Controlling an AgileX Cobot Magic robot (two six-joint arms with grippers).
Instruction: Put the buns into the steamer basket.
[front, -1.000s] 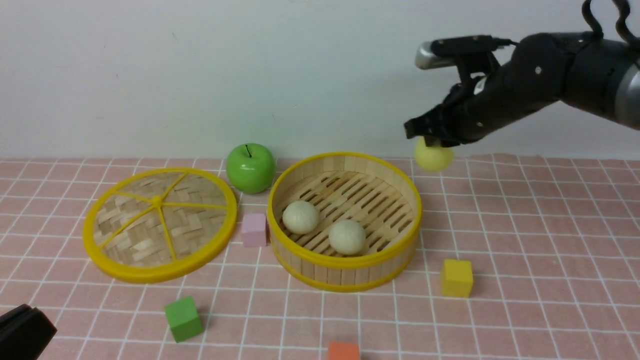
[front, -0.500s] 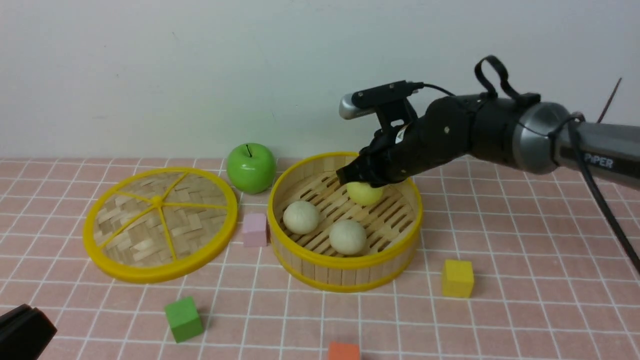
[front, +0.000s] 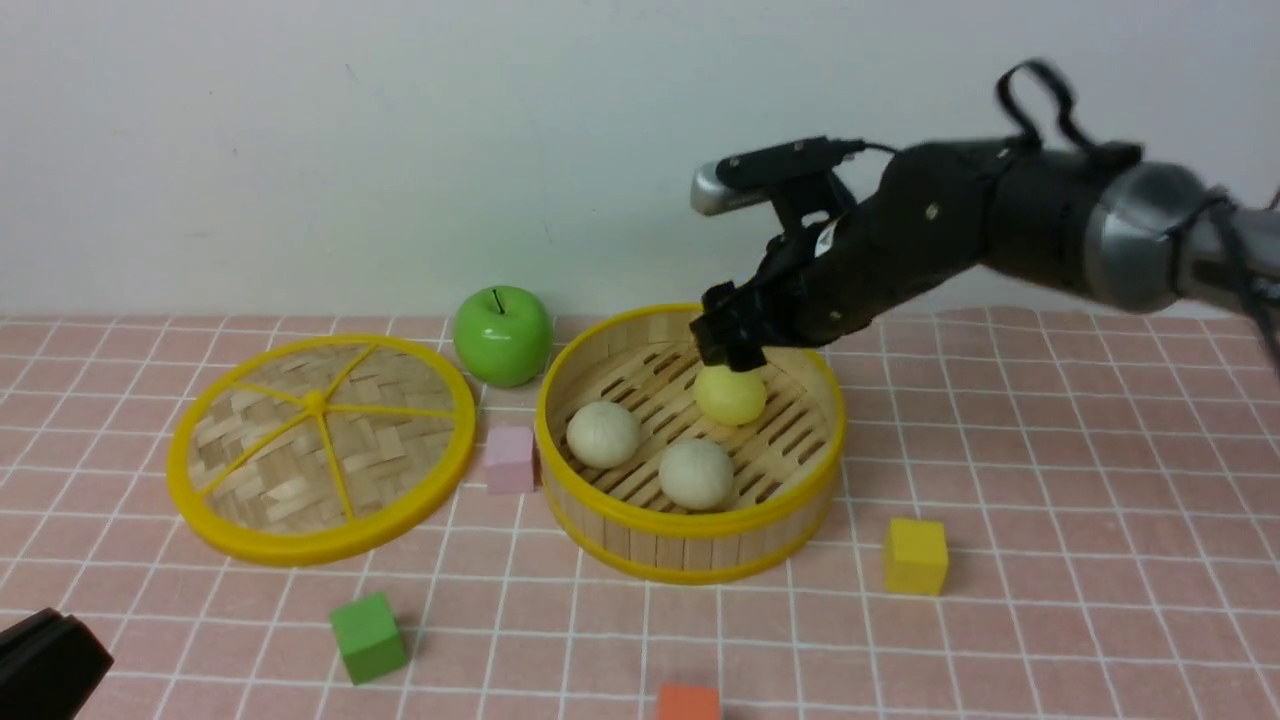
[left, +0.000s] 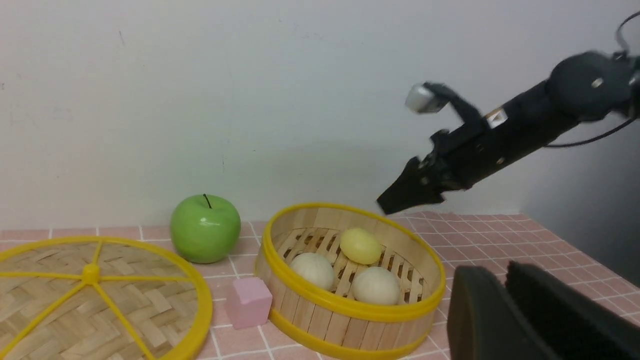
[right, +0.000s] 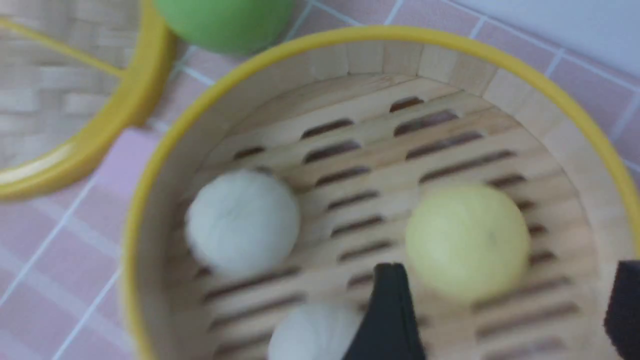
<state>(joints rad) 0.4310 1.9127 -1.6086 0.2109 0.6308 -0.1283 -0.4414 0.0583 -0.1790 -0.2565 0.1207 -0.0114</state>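
Over the far side of the basket, the black right claw (front: 728, 345) hangs with its jaws spread wide, gripping nothing. Just beneath it, and clear of it, a pale yellow dough bun (front: 731, 394) rests on the slatted floor of the round bamboo steamer basket (front: 690, 528), which has yellow rims. Two cream dough buns (front: 602, 434) sit apart nearer the front, so all three appear to be inside.

Outside the basket, a small pink cube (front: 509, 459) stands just beside its wall, with a glossy green apple (front: 502, 335) and a flat woven lid (front: 320, 450) farther left on the pink tiled tabletop (front: 1050, 450). The left claw (front: 45, 660) sits at the near left edge; whether it is open or closed cannot be told.

The likely risk is a slanted withdrawal. A low fingertip could clip the yellow bun or the back rim, rolling the bun about or nudging the basket.
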